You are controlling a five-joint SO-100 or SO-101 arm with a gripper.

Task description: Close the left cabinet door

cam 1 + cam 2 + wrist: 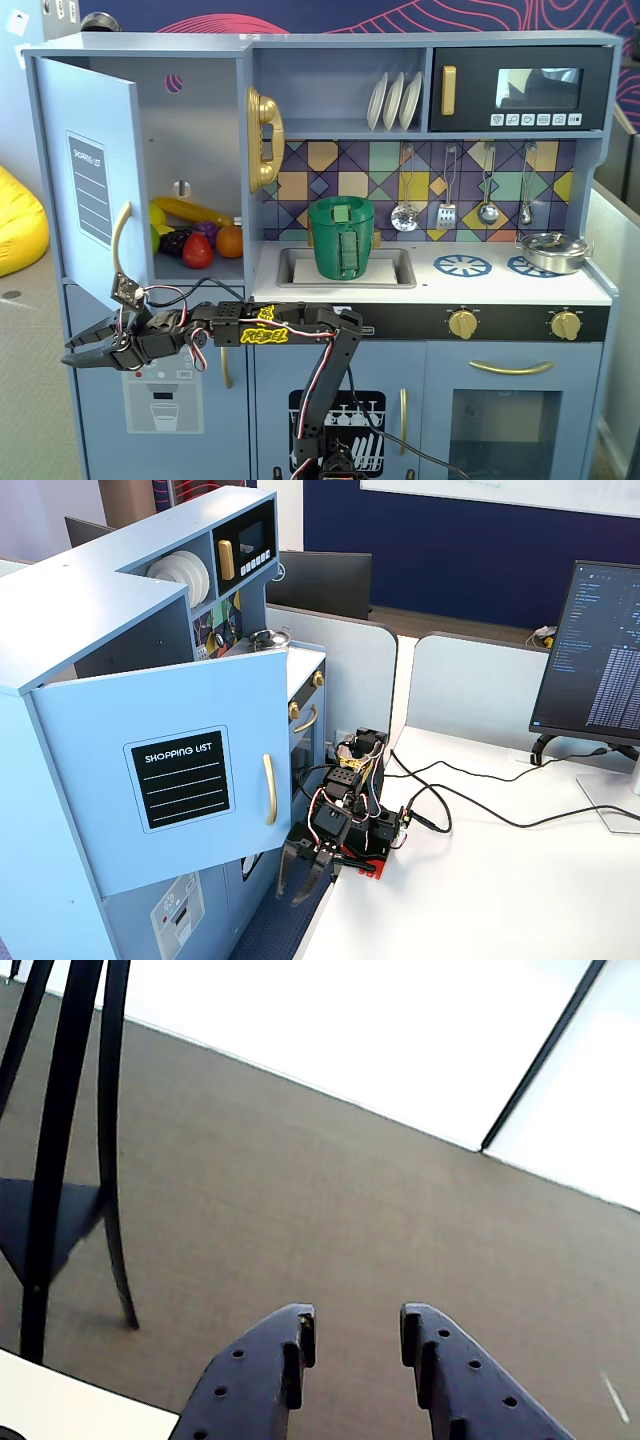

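Observation:
The left cabinet door [95,150] is a light-blue panel with a black "SHOPPING LIST" board [180,780] and a curved gold handle [120,240]. It stands swung wide open from the toy kitchen. It also shows in a fixed view from the side [150,730], with its handle [268,790] facing the table. My gripper [68,353] is open and empty. It hangs just below the door's lower edge, on its outer side, not touching it. In a fixed view my gripper [300,885] points down beside the door's lower right corner. The wrist view shows my gripper [357,1325] over carpet only; the door is out of that view.
Toy fruit [195,240] lies in the open compartment. A green pot [342,238] sits in the sink and a gold phone [263,135] hangs beside the compartment. Cables [450,800] and a monitor [592,660] are on the white table. Black chair legs [60,1160] stand on the carpet.

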